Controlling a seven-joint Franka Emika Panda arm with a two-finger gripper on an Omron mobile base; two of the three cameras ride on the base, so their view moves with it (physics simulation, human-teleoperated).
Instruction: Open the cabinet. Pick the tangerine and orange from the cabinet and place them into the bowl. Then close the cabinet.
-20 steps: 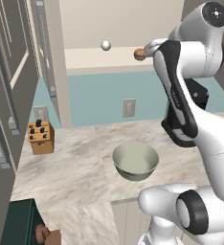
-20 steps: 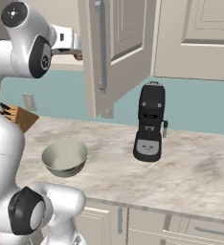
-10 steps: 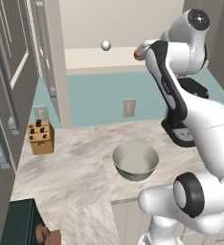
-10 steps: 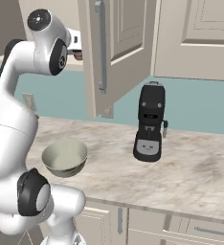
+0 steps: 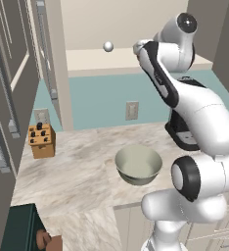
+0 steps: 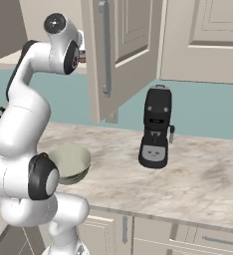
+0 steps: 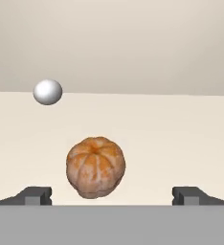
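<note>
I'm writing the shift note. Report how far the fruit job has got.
Done: the cabinet is open. In hand: the open hand faces a peeled orange fruit on the shelf, not yet gripping it; a small white ball sits behind. Left: both fruits into the empty bowl, then close the doors.

Pale teal wall (image 5: 102,100) behind a marbled countertop (image 6: 198,179).

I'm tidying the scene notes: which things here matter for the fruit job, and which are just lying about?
For the job:
- cabinet, door open
- peeled orange fruit on its shelf, ahead of the open jaws
- bowl

Just lying about:
- coffee machine
- knife block
- small white ball
</note>
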